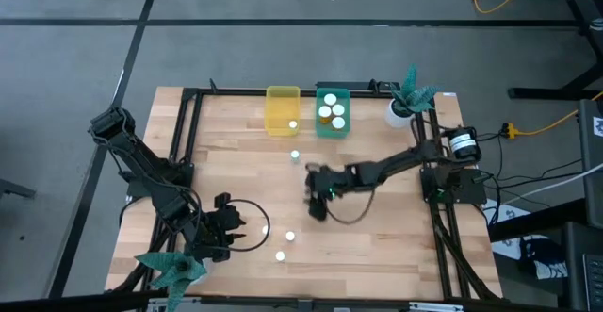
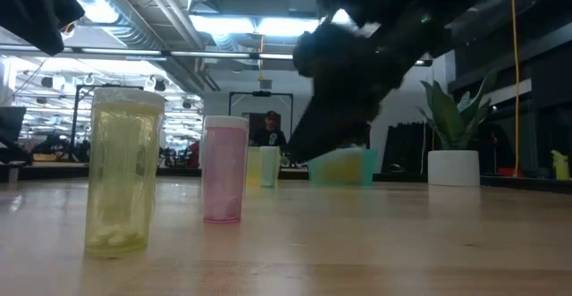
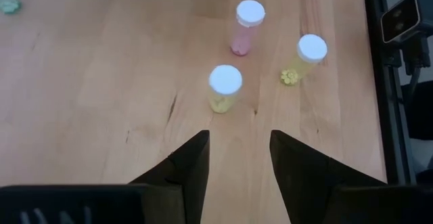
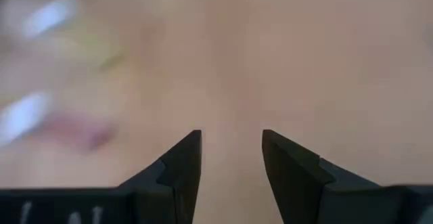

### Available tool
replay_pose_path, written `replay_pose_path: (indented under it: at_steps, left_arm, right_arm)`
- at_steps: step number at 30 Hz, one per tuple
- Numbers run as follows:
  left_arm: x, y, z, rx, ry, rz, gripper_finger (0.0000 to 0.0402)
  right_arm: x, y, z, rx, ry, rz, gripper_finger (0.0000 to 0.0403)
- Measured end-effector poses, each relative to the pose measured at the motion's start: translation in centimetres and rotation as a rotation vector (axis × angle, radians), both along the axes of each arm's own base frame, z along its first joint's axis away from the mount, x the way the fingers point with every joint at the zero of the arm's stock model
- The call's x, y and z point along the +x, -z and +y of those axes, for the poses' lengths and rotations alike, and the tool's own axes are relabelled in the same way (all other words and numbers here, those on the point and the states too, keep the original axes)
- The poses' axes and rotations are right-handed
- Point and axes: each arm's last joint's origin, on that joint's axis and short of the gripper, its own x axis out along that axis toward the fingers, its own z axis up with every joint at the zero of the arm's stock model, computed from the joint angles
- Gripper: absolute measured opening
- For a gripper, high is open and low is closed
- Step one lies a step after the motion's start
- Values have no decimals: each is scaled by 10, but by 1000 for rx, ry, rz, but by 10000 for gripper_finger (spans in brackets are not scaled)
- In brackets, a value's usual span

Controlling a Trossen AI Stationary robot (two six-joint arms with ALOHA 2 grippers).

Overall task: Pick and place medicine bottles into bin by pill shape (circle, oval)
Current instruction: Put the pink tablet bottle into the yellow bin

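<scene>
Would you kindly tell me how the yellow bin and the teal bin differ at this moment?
The yellow bin holds one white-capped bottle; the teal bin holds four. The yellow bin sits nearer the left arm's side, the teal nearer the plant pot. Both are similar rectangular tubs, side by side at the table's far edge.

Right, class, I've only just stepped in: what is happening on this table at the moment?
Two robot arms are sorting medicine bottles into two bins. The teal bin holds four bottles, the yellow bin one. Four bottles stand loose on the table. The right gripper is out over mid-table, jaws apart and holding nothing. The left gripper waits near the front left, jaws open, facing three of the loose bottles.
</scene>
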Motion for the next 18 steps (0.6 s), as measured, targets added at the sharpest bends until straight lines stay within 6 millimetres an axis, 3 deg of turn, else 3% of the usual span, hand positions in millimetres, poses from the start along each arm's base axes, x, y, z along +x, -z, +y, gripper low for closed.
replay_pose_path:
  at_steps: [5,10,14,18]
  left_arm:
    - [0,0,0,8,-8,-9,150]
    - [0,0,0,10,-8,-10,150]
    - [0,0,0,12,-10,-13,150]
    - [0,0,0,13,-11,-14,149]
  right_arm:
    - [-11,5,51,23,-169,14,158]
    - [-24,3,93,-67,-186,-49,158]
    - [-29,-2,114,-131,-161,-142,158]
    - [-29,0,121,-174,-142,-188,158]
